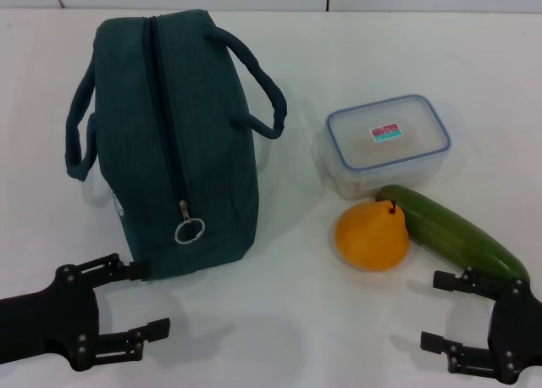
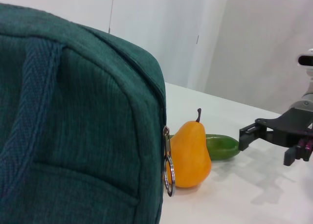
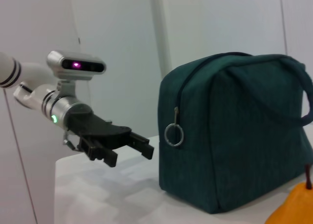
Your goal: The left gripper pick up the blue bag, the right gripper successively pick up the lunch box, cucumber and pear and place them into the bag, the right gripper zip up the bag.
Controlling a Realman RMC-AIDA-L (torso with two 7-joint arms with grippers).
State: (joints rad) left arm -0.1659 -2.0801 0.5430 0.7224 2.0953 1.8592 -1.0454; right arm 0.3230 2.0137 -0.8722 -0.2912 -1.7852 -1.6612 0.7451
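Here we have our left gripper low at the near edge of the table, fingers spread and holding nothing, with the bag standing upright just ahead of its fingertips, the near bottom corner almost against the upper finger. The bag looks zipped shut, the ring pull hanging at the end that faces us. Our right gripper also waits open and empty, with the cucumber just beyond its fingertips, the pear touching the cucumber's side a little further in, and the box behind both. The step in hand, as we judge it, is the left gripper's pickup of the bag, and doing it well means choosing the grip carefully: the fabric body is too wide for our fingers, so we should rise and reach for one of the loop handles above and beyond the hand, closing round the strap. We would keep clear of the ring pull, since the zip appears to need opening before anything goes in. We should lift gently, because soft fabric sags and can swing towards the pear.
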